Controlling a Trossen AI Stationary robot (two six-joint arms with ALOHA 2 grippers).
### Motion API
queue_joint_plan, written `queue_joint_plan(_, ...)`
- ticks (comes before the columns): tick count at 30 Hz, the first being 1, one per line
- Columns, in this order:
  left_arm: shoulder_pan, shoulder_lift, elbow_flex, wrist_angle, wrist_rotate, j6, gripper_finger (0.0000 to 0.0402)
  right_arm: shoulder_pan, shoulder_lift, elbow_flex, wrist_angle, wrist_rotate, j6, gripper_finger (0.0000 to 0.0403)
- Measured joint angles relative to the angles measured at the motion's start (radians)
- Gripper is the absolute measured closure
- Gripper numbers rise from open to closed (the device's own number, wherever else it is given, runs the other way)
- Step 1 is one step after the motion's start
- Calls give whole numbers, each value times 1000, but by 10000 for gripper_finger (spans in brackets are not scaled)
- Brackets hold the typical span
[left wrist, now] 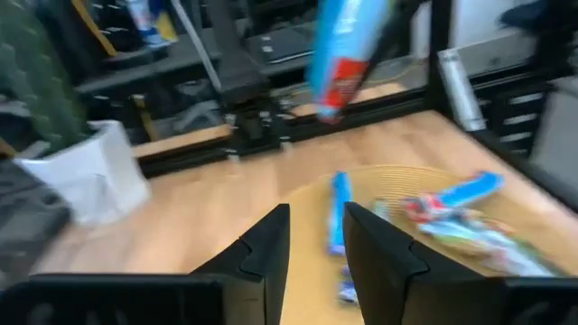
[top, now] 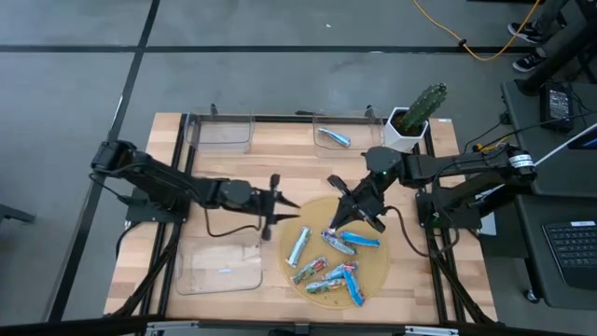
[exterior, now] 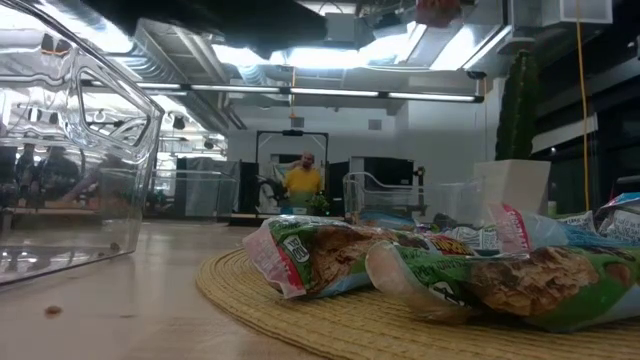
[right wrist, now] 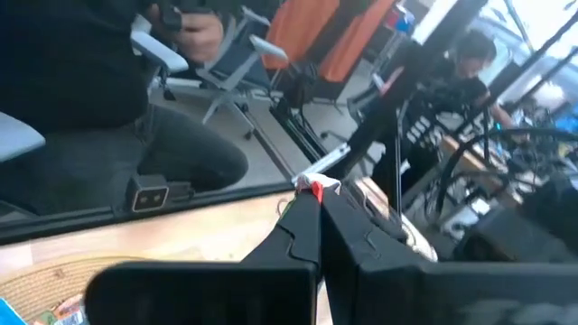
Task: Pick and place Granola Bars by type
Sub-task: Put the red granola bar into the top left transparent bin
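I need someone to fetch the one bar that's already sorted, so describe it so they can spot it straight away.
Start at the potted cactus on the table's far right corner. Just left of it sits a clear plastic tray at the far edge. In it lies a single bar, silver and blue, alone, unlike those heaped on the round woven mat.

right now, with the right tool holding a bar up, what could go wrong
The right tool grips the blue bar only by its end, so it may slip and drop back onto the woven mat. The open left tool sits close beside it, so the arms could clash.
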Motion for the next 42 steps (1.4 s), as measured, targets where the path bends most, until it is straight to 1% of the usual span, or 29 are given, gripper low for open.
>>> queue_joint_plan(2, 1, 34, 35, 0, -15, 32, 291, 0, 0, 0, 20, -21, 0, 400)
queue_joint_plan(5, 2, 76, 75, -2, -9, 65, 266, 0, 0, 0, 30, -30, -5, 400)
queue_joint_plan(8, 3, 101, 109, 2, -11, 70, 230, 0, 0, 0, 25, -31, -39, 400)
queue_joint_plan(12, 3, 126, 144, 1, -17, 67, 176, 0, 0, 1, 16, -77, -56, 400)
queue_joint_plan(15, 0, 144, 156, 59, -16, 66, 144, 0, 0, 1, 22, -81, -57, 400)
queue_joint_plan(18, -4, 160, 157, 132, -16, 84, 124, 0, 0, 1, 24, -81, -79, 400)
queue_joint_plan(21, -4, 180, 157, 194, -10, 85, 115, 0, 0, 1, 23, -81, -102, 400)
queue_joint_plan(27, -6, 252, 169, 278, 9, 85, 115, 0, 0, 1, 26, -83, -108, 400)
queue_joint_plan(32, -14, 331, 241, 301, 12, 103, 113, 0, 0, 1, 24, -134, -122, 400)
queue_joint_plan(38, -24, 412, 344, 302, 13, 131, 113, 0, 0, 1, 21, -135, -134, 400)
queue_joint_plan(42, -24, 444, 386, 299, 16, 132, 114, 0, 0, 1, 19, -135, -134, 400)
